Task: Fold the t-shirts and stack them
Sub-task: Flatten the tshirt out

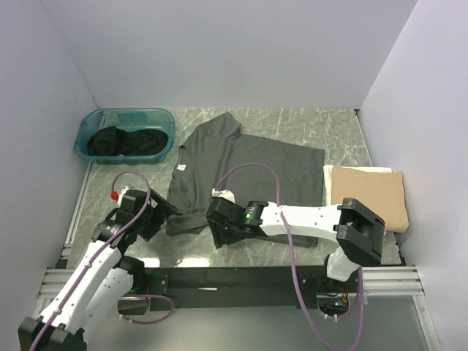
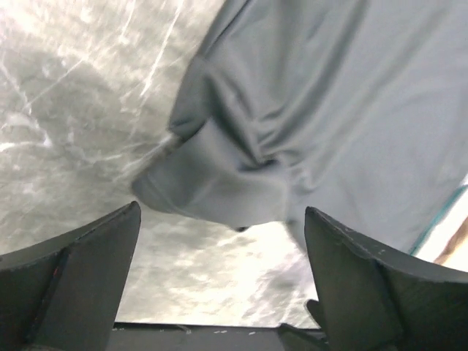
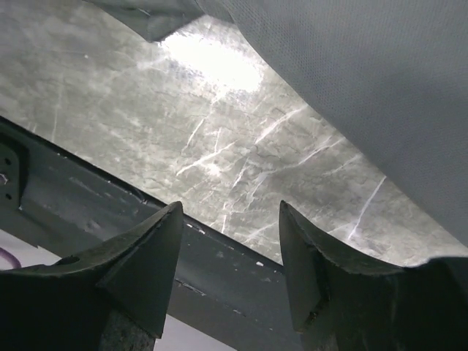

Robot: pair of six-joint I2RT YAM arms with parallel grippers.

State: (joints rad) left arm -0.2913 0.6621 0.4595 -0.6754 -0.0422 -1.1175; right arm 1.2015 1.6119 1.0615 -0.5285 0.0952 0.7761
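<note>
Hovering at the near edge of the dark grey t-shirt [image 1: 248, 172], with most of the job left to do.

The left tool [image 2: 219, 292] stands wide open and holds nothing, just short of the shirt's bunched sleeve. The right tool [image 3: 230, 270] is parted too, empty, over bare table [image 3: 241, 146] beside the hem. The grey shirt lies spread mid-table, not yet folded. One tan t-shirt [image 1: 369, 197] sits folded on a white one at the right, so I'd judge two done. The black t-shirts [image 1: 121, 140] wait heaped in the teal tub [image 1: 167, 128] at the far left.
</note>
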